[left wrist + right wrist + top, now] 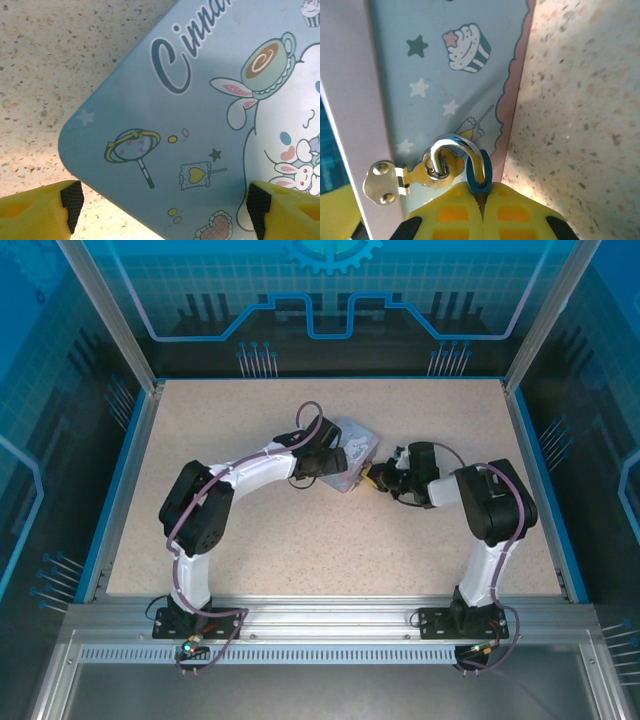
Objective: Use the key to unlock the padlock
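Observation:
The padlock (481, 175) has a small blue body and a silver shackle (454, 146) hooked through the brassy hasp ring (434, 169) on the side of the pale blue cartoon tin (435, 75). My right gripper (482, 212) is shut on the key at the bottom of the padlock body, which shows just beyond the yellow fingers (517, 215). My left gripper (162, 215) stands open just over a corner of the tin's lid (200, 110), one pad (72, 200) over the table and the other (257, 207) over the lid. The key is mostly hidden between the right fingertips.
The tin (352, 440) lies at mid-table between the left gripper (333, 462) and the right gripper (380, 478). Speckled tabletop (300, 540) surrounds it, bordered by a blue rim (128, 470) and glass walls.

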### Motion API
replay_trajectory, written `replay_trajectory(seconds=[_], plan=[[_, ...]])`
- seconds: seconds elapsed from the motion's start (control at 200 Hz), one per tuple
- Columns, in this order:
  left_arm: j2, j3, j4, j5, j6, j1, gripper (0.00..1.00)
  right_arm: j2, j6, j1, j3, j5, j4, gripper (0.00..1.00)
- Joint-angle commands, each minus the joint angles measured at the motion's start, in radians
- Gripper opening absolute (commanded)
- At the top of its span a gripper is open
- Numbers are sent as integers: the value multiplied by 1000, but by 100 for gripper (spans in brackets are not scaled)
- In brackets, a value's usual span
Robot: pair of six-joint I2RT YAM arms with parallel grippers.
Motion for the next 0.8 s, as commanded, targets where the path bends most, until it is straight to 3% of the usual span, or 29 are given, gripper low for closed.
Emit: replay_trajectory(seconds=[0.0,0.175,0.345,0.525,0.765,0.795], plan=[[69,-62,-144,3,23,-7,84,47,112,-62,7,32,55,0],[78,-63,-142,5,27,-8,83,15,-83,-67,152,40,-334,0],[88,-63,-144,5,31,-7,82,8,-225,-74,289,98,-586,0],[88,-65,-140,7,27,-6,82,11,-246,-91,321,118,-664,0],[50,-53,-130,31,33,-7,88,-46,-239,-154,163,122,-613,0],[39,-53,-126,35,34,-6,90,-59,-237,-165,139,118,-598,6]])
